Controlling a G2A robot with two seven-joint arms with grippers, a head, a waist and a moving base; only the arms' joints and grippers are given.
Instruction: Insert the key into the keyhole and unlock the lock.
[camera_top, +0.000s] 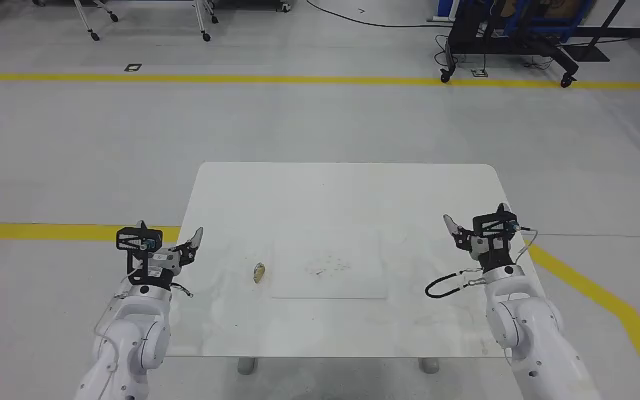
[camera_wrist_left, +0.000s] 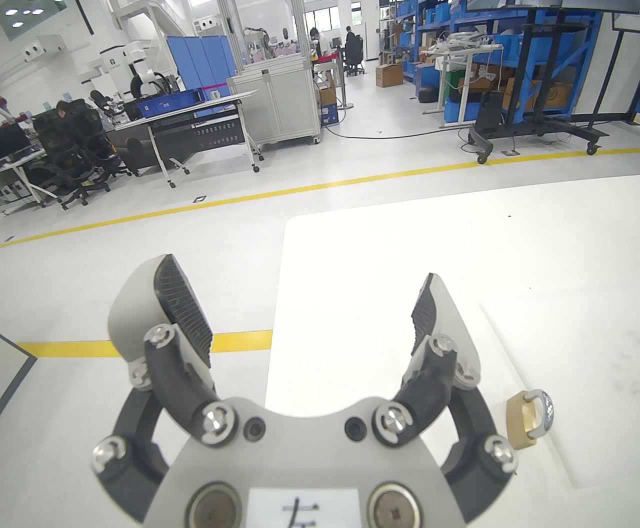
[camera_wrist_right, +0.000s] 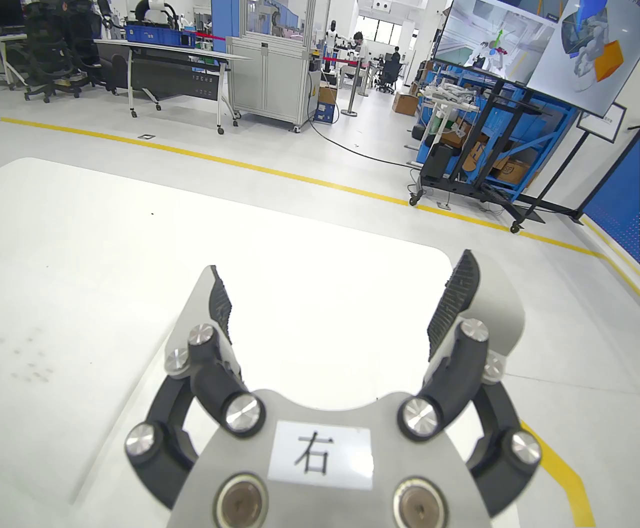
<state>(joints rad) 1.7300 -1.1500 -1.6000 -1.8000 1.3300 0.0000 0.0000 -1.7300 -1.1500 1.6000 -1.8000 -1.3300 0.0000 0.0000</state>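
Left end effector (camera_wrist_left: 300, 280) and right end effector (camera_wrist_right: 340, 265) hover wide open, empty, over opposite tabletop (camera_top: 400, 200) edges; the brass padlock (camera_wrist_left: 522, 422) lies loose near the left one and, unbraced, could skid when pushed.

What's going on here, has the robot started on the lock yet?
Nothing is being handled yet. The left gripper and right gripper are both open and empty, one at each side edge of the white table. The padlock lies on the table beside the white mat, nearer the left gripper.
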